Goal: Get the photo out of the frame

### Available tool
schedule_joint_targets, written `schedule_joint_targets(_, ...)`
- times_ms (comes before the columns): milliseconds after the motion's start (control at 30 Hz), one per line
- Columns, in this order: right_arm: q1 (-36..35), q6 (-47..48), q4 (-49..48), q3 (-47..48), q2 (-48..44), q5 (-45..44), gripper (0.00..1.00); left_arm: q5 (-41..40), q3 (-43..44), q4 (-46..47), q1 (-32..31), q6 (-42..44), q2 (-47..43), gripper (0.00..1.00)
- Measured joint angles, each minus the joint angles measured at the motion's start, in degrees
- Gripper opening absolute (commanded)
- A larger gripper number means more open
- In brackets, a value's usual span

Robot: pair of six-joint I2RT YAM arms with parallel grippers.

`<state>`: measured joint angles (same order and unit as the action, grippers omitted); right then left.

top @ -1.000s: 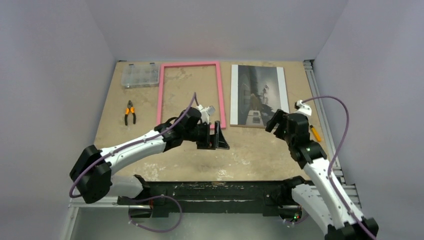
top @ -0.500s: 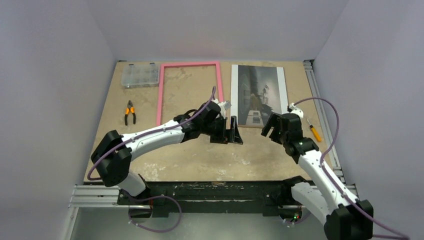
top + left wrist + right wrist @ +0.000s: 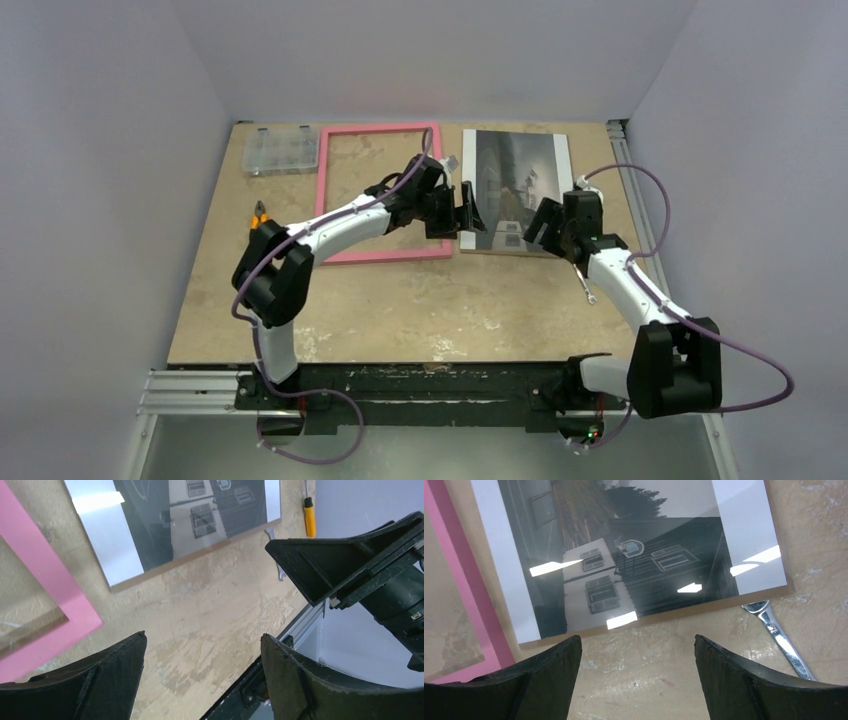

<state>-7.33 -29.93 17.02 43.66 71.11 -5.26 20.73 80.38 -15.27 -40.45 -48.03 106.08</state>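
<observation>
1. Left gripper [image 3: 202,637] and right gripper [image 3: 636,637] are hovering open and empty by the photo's [image 3: 624,555] 6 o'clock edge.
2. Photo is lying flat at the frame's [image 3: 322,180] 3 o'clock. It is looking thin, glossy and likely slippery, so an edge pinch seems best.

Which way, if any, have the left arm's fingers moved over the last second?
Yes. The left fingers moved right and farther back, from the pink frame's near right corner to the photo's left edge.
</observation>
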Motion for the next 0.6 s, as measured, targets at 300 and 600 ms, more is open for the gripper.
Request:
schedule_joint_targets(300,5.3,-2.4,-3.3,-7.5,0.3,2.5,0.88,-1.3,4.8,-2.7,0.8,4.3,4.0,0.81)
schedule_joint_targets(600,12.1,-2.6,-13.7,-10.3,5.9,8.0,0.88,-1.5,3.4,-2.0,1.0,5.6,3.5,0.81)
